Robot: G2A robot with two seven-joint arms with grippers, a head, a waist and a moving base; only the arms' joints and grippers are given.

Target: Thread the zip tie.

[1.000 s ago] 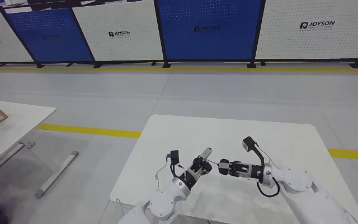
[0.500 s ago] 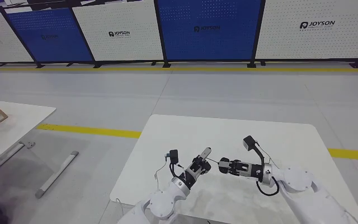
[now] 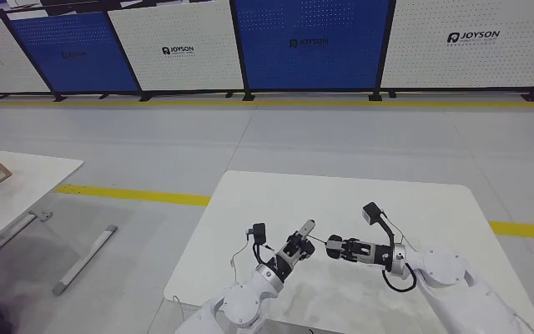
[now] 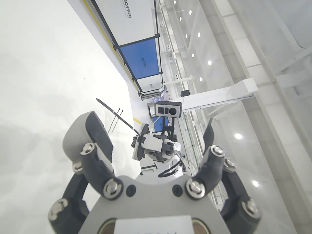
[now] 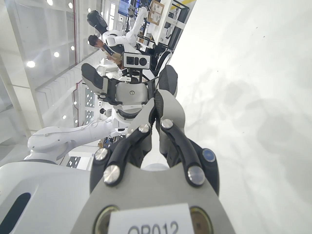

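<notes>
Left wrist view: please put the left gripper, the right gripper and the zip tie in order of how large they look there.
1. left gripper: largest, but it is nearest the camera.
2. right gripper: farther off.
3. zip tie: looks about as long as the right gripper, but far thinner.

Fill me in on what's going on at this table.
Two robot arms meet over a white table, their claws facing each other close together. The right claw is shut on one end of a thin black zip tie and holds it out, with the free tip sticking into the air. The left claw is open and has nothing in it. No loop shows, so the tie does not look threaded yet.
</notes>
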